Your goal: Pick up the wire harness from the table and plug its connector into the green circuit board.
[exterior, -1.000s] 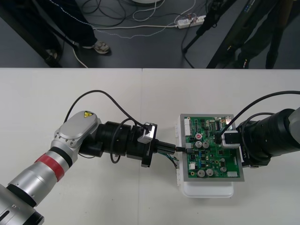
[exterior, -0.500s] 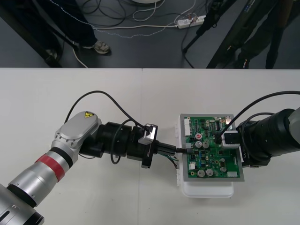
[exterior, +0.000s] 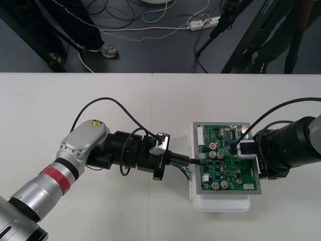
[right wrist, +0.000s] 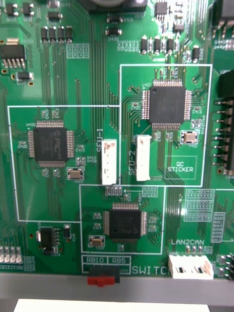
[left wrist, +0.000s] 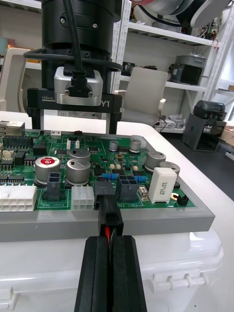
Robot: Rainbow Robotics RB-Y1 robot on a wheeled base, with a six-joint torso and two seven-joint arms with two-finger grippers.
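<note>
Black plug (left wrist: pixel 109 217), in left hand (left wrist: pixel 111 240) (at board (exterior: pixel 226 173))

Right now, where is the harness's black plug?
Front view: the plug is at the green circuit board's left edge, pinched in the left gripper, meeting a black socket.

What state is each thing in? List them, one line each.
board: flat on its base.
harness: plug at a socket on the board's edge, seemingly in; how deep, cannot tell.
left gripper: shut on the harness.
right gripper: open, over the board.
</note>
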